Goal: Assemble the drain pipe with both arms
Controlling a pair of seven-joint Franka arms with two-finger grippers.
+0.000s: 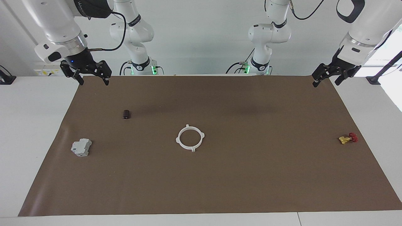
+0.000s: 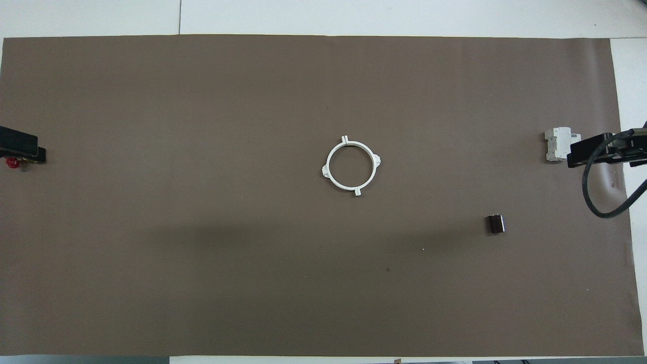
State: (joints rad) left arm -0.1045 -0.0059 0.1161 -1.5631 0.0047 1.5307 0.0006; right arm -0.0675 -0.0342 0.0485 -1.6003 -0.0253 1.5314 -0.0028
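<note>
Joined white drain pipe ring [image 1: 190, 138] flat at mid-frame on the brown bench [image 1: 220, 188], four lugs out (one closed circle). Right tool [image 1: 91, 78] at upper left of the facing frame, fingers spread, empty, well apart from the ring. Left tool [image 1: 327, 79] at upper right, fingers apart, empty, equally clear of it. Grey block [image 1: 81, 147] at left, dark cylinder [image 1: 126, 114] above it, red-and-yellow valve [image 1: 348, 138] at right
</note>
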